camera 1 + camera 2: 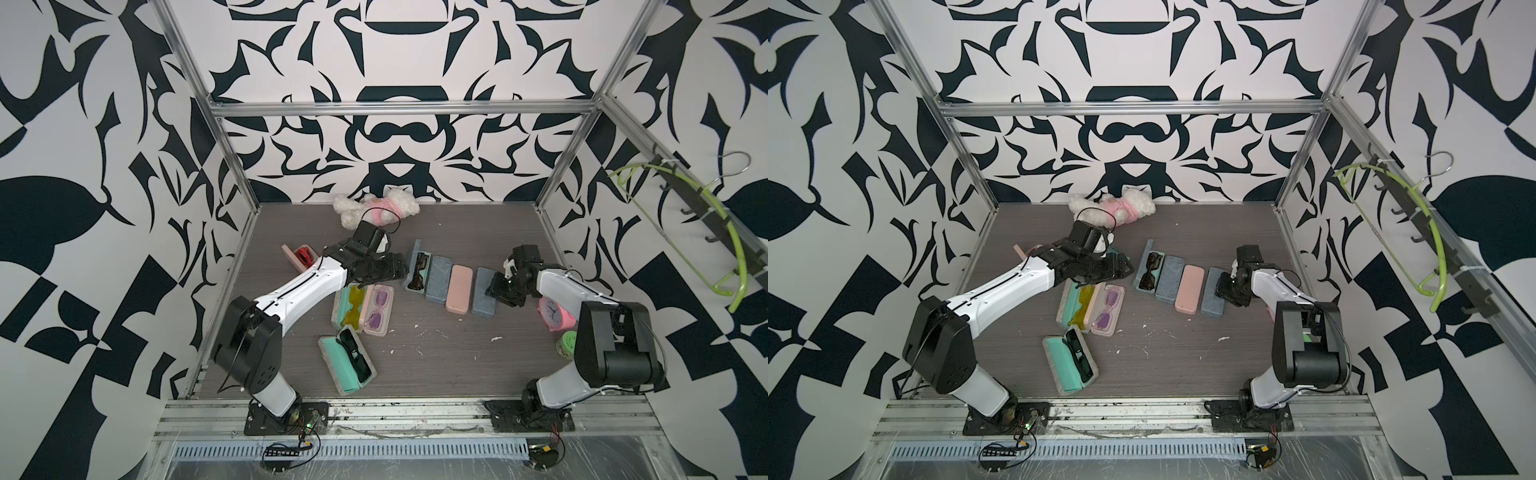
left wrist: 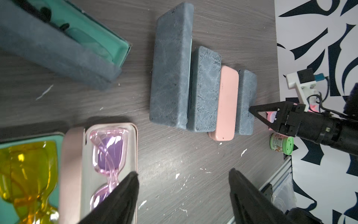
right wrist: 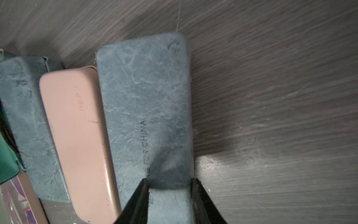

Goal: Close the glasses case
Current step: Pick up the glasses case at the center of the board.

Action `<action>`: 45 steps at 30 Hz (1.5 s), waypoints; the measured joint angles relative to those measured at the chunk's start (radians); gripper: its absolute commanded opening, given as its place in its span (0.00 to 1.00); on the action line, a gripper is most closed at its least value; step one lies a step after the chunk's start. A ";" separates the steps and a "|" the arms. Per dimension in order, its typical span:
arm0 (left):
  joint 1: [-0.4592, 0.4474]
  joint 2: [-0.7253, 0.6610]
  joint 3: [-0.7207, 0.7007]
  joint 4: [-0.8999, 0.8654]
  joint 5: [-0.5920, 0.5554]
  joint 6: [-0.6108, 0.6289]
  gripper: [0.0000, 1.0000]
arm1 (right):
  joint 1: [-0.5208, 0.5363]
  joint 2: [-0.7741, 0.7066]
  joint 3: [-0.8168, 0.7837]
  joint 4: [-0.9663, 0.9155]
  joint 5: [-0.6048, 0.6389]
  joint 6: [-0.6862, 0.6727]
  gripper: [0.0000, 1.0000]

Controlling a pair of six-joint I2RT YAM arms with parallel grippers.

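Right end effector (image 3: 169, 180), slightly parted, straddles the blue-grey textured glasses case (image 3: 143, 97), probably pressing it shut; left end effector (image 2: 184, 172) hangs wide apart, empty.

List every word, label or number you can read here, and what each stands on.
"FOR CHINA": stamped on the grey-blue case; letters before it are shaded, unreadable.
Embossed mark at that case's corner: not legible.
Faint embossing on the closed pink case: blurred.
Label on the green tub: too small.
Dial of the pink clock: too small.
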State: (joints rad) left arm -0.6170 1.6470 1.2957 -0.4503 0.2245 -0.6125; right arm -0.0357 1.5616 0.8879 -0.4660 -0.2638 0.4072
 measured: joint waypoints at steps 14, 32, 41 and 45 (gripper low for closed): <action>0.006 0.230 0.205 -0.031 0.045 0.072 0.70 | -0.002 0.002 0.000 0.040 -0.047 -0.006 0.39; 0.003 0.422 0.400 -0.142 -0.016 0.166 0.65 | 0.001 -0.345 -0.055 -0.047 -0.139 -0.019 0.57; -0.023 0.477 0.477 -0.208 -0.079 0.209 0.56 | 0.022 -0.450 -0.091 -0.098 -0.177 -0.018 0.58; -0.042 0.510 0.507 -0.237 -0.116 0.226 0.52 | 0.034 -0.463 -0.106 -0.111 -0.180 -0.018 0.58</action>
State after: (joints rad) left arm -0.6586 2.1567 1.8030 -0.6872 0.1085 -0.3862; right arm -0.0013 1.0981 0.7815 -0.5774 -0.4435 0.3897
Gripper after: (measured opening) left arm 0.546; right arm 0.581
